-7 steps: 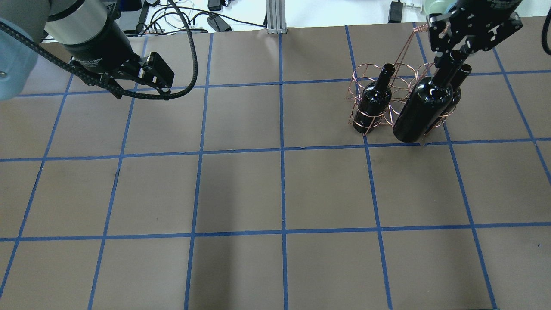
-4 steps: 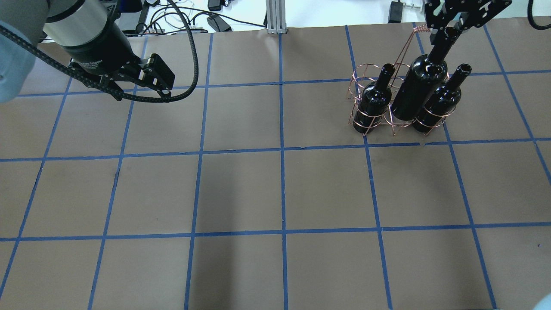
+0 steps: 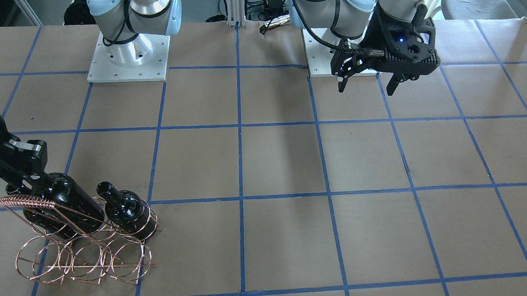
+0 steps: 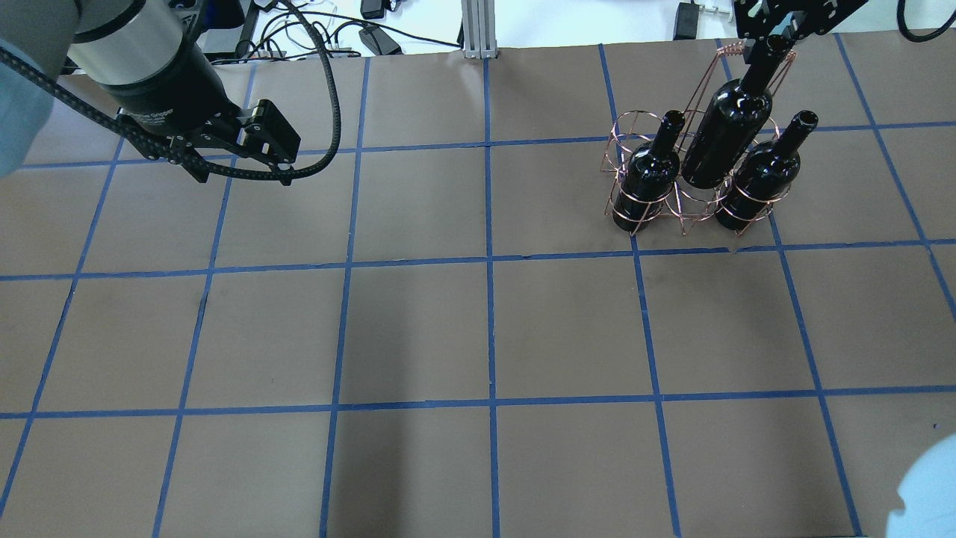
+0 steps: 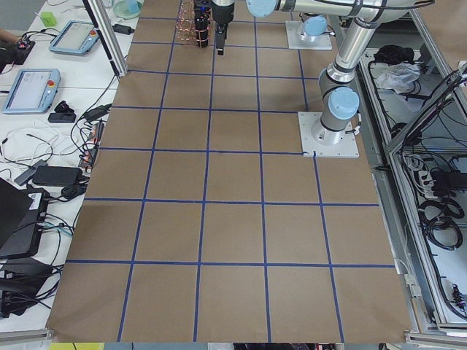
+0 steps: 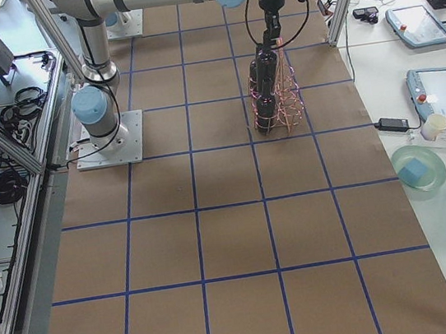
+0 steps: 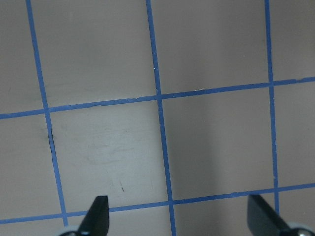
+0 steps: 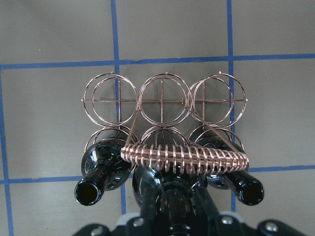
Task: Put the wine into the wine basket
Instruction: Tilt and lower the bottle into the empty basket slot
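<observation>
My right gripper [image 4: 775,37] is shut on the neck of a black wine bottle [image 4: 728,127]. It holds the bottle over the middle ring of the copper wire basket [image 4: 691,213], between two other bottles [image 4: 648,175] [image 4: 758,179] that stand in the outer rings. In the right wrist view the held bottle [image 8: 165,189] hangs under the wire-wrapped handle [image 8: 184,157]. The far row of rings [image 8: 165,101] holds nothing. I cannot tell whether the bottle's base is inside the ring. My left gripper [image 4: 284,157] is open and empty, far off over bare table; its fingertips [image 7: 98,216] stand wide apart.
The brown table carries a blue tape grid [image 4: 489,258]. The arm bases [image 3: 128,56] stand at the robot's edge. Cables and a metal post [image 4: 478,30] lie beyond the far edge. The basket handle [image 3: 27,202] rises close beside the held bottle [image 3: 65,199].
My right gripper has carried the bottle away from me and leftward, from in front of the right-hand bottle to between the two standing bottles. The left gripper shifted slightly.
</observation>
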`<state>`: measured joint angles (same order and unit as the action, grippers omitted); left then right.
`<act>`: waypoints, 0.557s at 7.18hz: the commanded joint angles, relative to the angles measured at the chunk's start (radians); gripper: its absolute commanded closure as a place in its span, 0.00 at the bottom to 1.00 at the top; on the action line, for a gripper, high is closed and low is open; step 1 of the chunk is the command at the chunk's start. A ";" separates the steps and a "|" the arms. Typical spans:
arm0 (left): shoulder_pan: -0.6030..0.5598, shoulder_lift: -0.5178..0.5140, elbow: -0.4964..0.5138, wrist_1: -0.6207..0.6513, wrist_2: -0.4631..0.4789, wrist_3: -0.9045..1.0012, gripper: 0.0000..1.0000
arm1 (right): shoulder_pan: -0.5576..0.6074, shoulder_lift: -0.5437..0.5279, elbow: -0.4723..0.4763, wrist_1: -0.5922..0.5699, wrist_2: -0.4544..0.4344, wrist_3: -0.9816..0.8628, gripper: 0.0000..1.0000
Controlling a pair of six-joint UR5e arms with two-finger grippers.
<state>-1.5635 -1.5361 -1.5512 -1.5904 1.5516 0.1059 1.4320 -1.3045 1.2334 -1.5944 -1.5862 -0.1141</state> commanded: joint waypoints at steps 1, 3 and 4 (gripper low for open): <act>-0.001 0.004 -0.001 -0.006 0.002 -0.003 0.00 | -0.010 0.008 0.003 -0.012 -0.001 -0.012 1.00; 0.002 0.002 -0.003 -0.007 0.004 -0.002 0.00 | -0.010 0.011 0.012 -0.010 0.000 -0.018 1.00; 0.000 0.002 -0.003 -0.007 0.002 -0.003 0.00 | -0.008 0.001 0.012 -0.007 0.000 -0.016 1.00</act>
<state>-1.5632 -1.5339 -1.5534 -1.5966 1.5548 0.1035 1.4226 -1.2960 1.2442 -1.6043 -1.5867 -0.1305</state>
